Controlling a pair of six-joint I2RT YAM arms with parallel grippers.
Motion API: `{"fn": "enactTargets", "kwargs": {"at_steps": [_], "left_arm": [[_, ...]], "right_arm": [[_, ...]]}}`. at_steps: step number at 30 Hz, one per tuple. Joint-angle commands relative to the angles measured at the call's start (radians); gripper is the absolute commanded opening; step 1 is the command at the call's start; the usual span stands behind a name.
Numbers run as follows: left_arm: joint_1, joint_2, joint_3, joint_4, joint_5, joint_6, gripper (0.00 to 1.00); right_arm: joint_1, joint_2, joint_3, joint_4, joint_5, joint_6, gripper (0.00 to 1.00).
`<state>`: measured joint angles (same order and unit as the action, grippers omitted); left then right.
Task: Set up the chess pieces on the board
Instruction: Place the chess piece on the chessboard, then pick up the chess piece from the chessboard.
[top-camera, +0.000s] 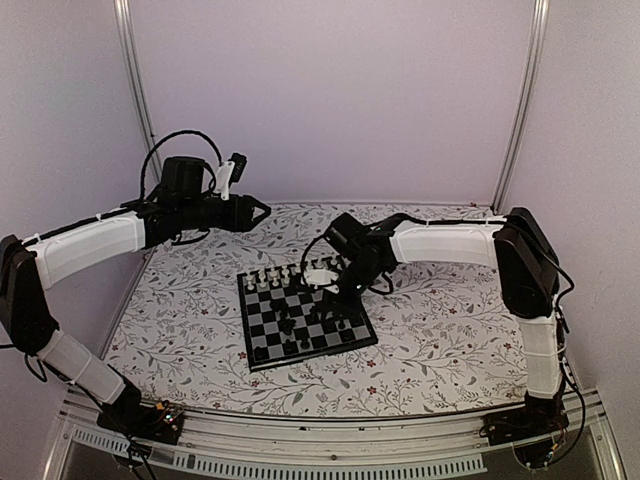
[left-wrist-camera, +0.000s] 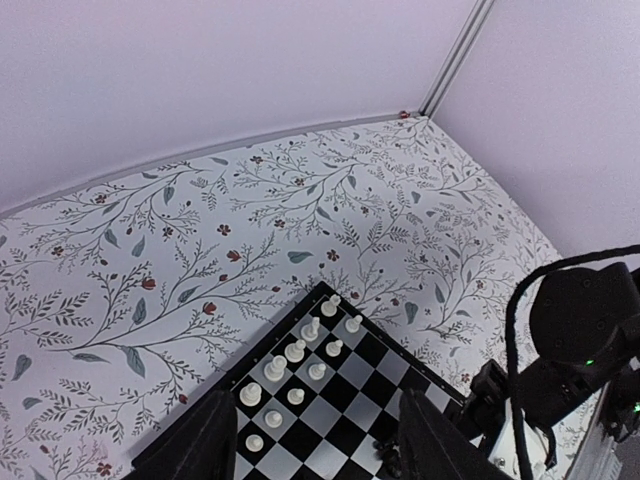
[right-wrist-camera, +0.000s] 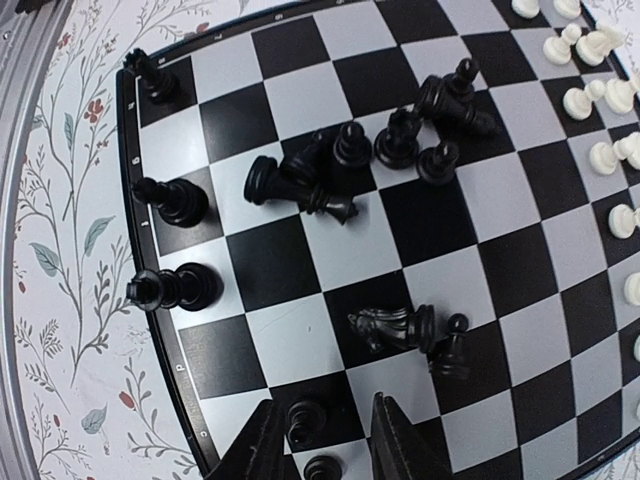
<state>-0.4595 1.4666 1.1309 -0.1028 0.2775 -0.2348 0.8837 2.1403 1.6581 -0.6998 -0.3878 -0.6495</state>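
The board (top-camera: 258, 335) lies mid-table on the floral tabletop. White chess pieces (top-camera: 275, 278) stand in two rows along its far edge; they also show in the left wrist view (left-wrist-camera: 295, 352). Black chess pieces (right-wrist-camera: 390, 140) lie heaped mid-board, a black knight (right-wrist-camera: 390, 325) lies on its side, and a few (right-wrist-camera: 172, 200) stand along one edge. My right gripper (right-wrist-camera: 322, 440) is low over the board (right-wrist-camera: 290, 255), jaws apart and empty. My left gripper (left-wrist-camera: 325, 450) is open and empty, held high over the board's (left-wrist-camera: 405, 368) white corner.
Pale walls close the back and sides, with metal posts (top-camera: 135, 90) in the back corners. A metal rail (top-camera: 320, 440) runs along the near edge. The right arm (left-wrist-camera: 580, 340) shows beside the board in the left wrist view.
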Motion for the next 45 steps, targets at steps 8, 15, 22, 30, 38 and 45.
{"fn": "enactTargets", "kwargs": {"at_steps": [8,15,22,30,38,45], "left_arm": [[0.013,0.003,0.02,0.003,0.008,0.0,0.57],[0.014,0.003,0.02,0.002,0.01,0.0,0.57],[0.013,0.003,0.02,0.003,0.007,0.002,0.57],[0.013,0.007,0.02,0.003,0.009,0.002,0.57],[0.014,0.011,0.02,0.002,0.008,0.001,0.57],[0.014,0.015,0.02,0.002,0.011,-0.001,0.57]], "right_arm": [[-0.012,0.024,0.119,-0.004,0.093,-0.028,0.32],[-0.029,0.082,0.162,0.016,0.137,-0.035,0.36],[-0.033,0.124,0.184,-0.002,0.107,-0.048,0.38],[-0.034,0.165,0.202,-0.004,0.103,-0.041,0.37],[-0.036,0.182,0.207,-0.017,0.111,-0.041,0.33],[-0.049,0.175,0.193,-0.031,0.101,-0.023,0.23]]}}
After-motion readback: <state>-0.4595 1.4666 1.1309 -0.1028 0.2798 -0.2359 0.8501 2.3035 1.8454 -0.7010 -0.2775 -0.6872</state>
